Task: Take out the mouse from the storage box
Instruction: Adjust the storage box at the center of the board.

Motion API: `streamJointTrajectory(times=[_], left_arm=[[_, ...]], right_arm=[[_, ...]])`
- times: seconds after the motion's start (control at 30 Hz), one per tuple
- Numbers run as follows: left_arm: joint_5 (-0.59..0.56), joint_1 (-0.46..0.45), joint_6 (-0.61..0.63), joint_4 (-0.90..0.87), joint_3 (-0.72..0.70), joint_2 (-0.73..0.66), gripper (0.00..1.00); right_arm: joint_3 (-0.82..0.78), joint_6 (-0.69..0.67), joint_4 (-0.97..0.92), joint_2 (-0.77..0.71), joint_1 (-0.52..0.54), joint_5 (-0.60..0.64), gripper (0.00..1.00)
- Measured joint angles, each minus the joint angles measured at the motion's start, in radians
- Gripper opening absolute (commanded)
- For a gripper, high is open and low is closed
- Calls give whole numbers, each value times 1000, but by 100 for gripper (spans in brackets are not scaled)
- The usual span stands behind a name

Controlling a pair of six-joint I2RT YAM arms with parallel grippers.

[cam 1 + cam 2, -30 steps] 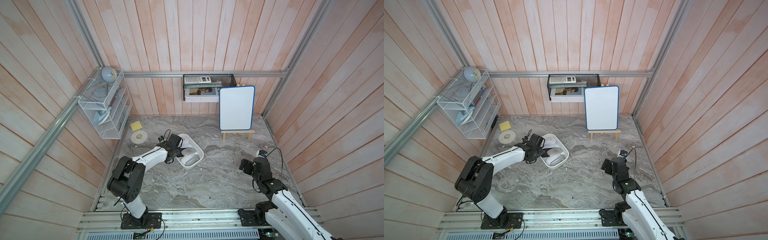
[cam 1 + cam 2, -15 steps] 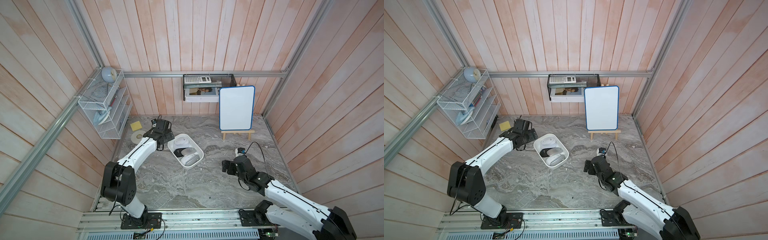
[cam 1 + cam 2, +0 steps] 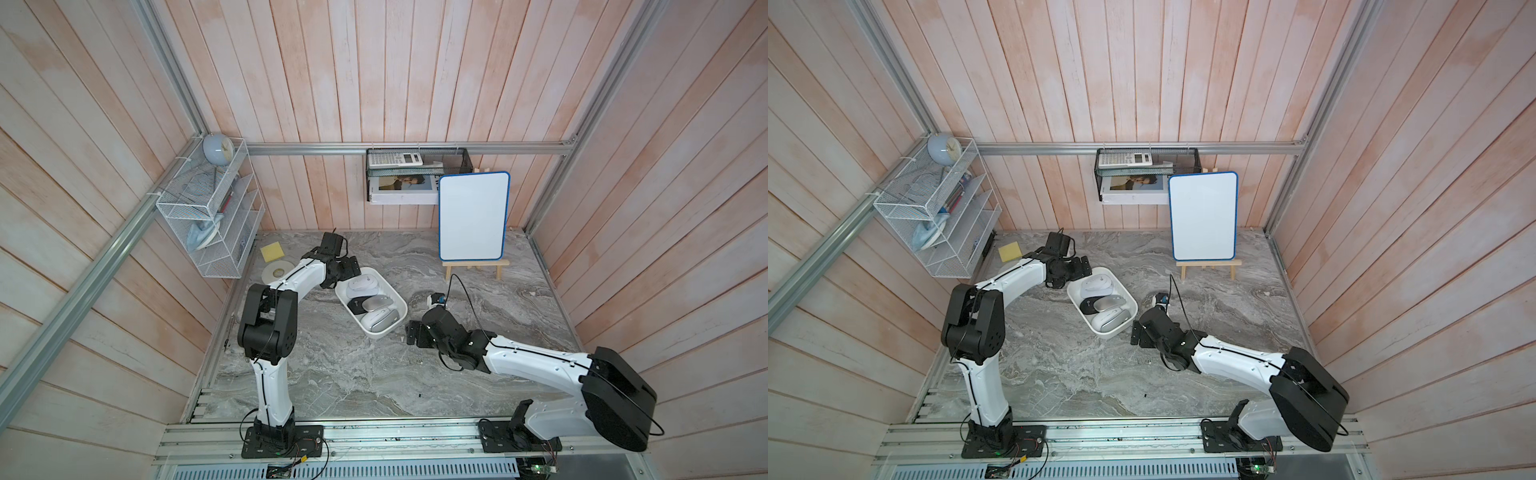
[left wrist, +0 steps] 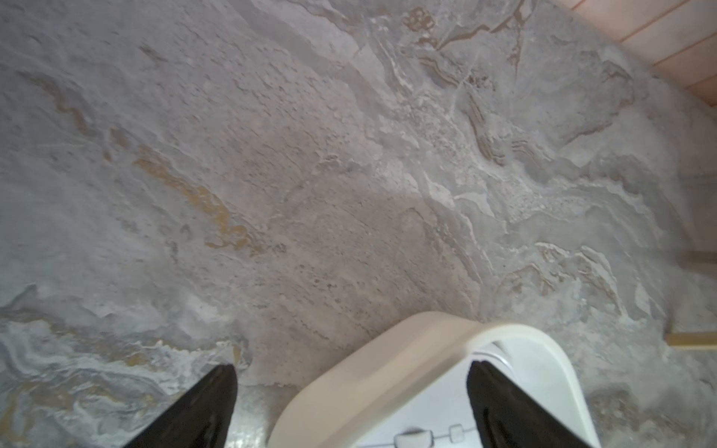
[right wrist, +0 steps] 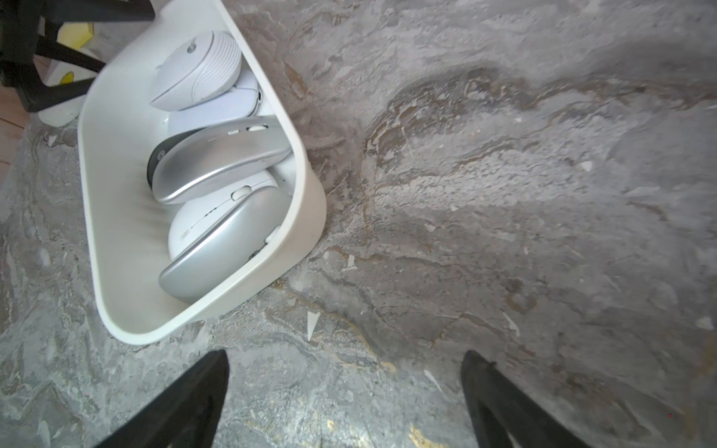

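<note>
1. Grey marble-look tabletop point(image 3: 374, 374) is boxed in by pale wood-plank walls, pretty standard setup.
2. A blue-framed whiteboard point(image 3: 473, 216) is propped on a small wooden easel point(image 3: 473, 266) near the back wall. A white wire rack point(image 3: 208, 232) is hung on the left wall.
3. The storage box point(image 3: 398, 297), a white plastic tub, is set at an angle around the middle of the table and is not held by anything.
4. The left gripper point(image 4: 351, 364) is moving at the box's far end. Its fingers point(image 4: 504, 407) are spread wide, with the rim caught between them but not clamped. One finger is seen over the inside, the other outside.
5. The right gripper point(image 5: 345, 355) is moving just beside the box's near end over bare table, fingers point(image 5: 186, 399) wide apart and nothing gripped.
6. Mice are piled inside the box: a white ribbed mouse point(image 5: 198, 71) at the far end, a flat silver mouse point(image 5: 217, 163) in the middle with a black mouse point(image 3: 354, 305) partly tucked under it, and a white mouse and a silver mouse point(image 5: 225, 240) side by side at the near end.
7. A white disc point(image 3: 276, 272) and a yellow sticky pad point(image 3: 272, 251) are left by the rack.
</note>
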Motion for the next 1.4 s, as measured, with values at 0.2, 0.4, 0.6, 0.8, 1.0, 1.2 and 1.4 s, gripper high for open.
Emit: streamJointTrajectory(times=[0.2,0.4,0.6,0.8,1.0,1.2,1.4], left_arm=[[23,-33,-15,88,-82,-22,96],[11,-98,-70,162,-263,-133,86],[4,-137,-130,218,-451,-281,85],[4,-155,-159,248,-546,-385,86],[34,-74,-160,251,-524,-390,90],[94,-4,-115,245,-317,-226,91],[187,-20,-101,272,-274,-135,92]], right_arm=[[48,16,9,77,2,-31,98],[71,26,2,79,2,-30,98],[71,62,-16,79,-10,-32,98],[60,111,-18,74,-37,-61,98],[42,134,-15,69,-37,-84,98],[40,146,2,69,-37,-114,98],[40,145,31,92,-37,-182,98]])
